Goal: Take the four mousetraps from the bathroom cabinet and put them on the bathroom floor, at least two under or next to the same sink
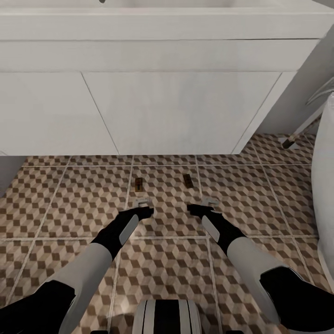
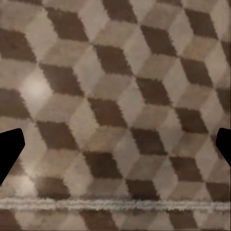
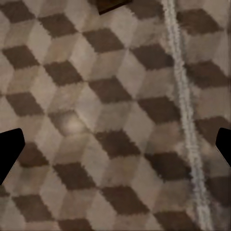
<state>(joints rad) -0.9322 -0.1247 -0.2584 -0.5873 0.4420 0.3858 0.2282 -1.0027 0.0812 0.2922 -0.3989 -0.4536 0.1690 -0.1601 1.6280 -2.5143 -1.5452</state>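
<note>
Two mousetraps lie flat on the bathroom floor just in front of the white vanity under the sink: one to the left, the other to the right. My left gripper hovers low just short of the left trap, open and empty. My right gripper hangs a little right of and short of the right trap, also open and empty. In the left wrist view the dark fingertips stand wide apart over bare tile. In the right wrist view a dark corner of a mousetrap shows at the frame's edge.
The vanity front hangs above the floor with a gap beneath it. A white bathtub curves along the right side. A small brown object sits by the wall at the back right. Patterned tile stretches behind both arms.
</note>
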